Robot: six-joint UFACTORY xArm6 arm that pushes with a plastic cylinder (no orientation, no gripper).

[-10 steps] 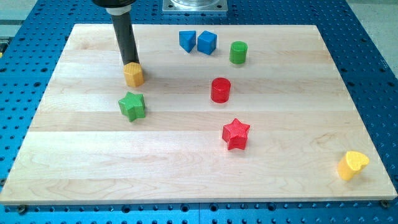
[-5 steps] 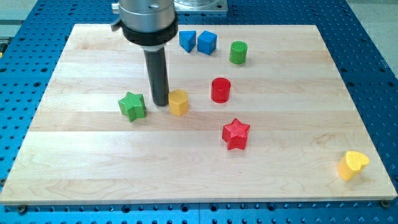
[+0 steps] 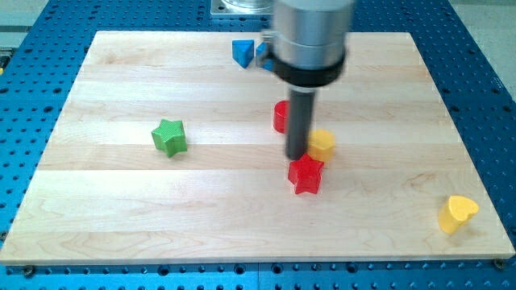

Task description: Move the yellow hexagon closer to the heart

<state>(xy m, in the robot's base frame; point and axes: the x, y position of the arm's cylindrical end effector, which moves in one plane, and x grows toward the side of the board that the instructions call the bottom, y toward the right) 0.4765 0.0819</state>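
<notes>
The yellow hexagon (image 3: 322, 144) lies right of the board's middle, just above and right of the red star (image 3: 305, 174). My tip (image 3: 297, 155) stands against the hexagon's left side, right above the star. The yellow heart (image 3: 457, 213) lies at the board's lower right corner, far to the right of and below the hexagon.
The red cylinder (image 3: 279, 117) is half hidden behind the rod. The green star (image 3: 170, 136) lies at the left. Two blue blocks (image 3: 242, 52) sit at the view's top, the right one mostly hidden by the arm. The arm hides the green cylinder.
My tip has swept right and slightly down across the board, pushing the yellow hexagon from the upper left, past the green star, to beside the red star. The green star shifted slightly.
</notes>
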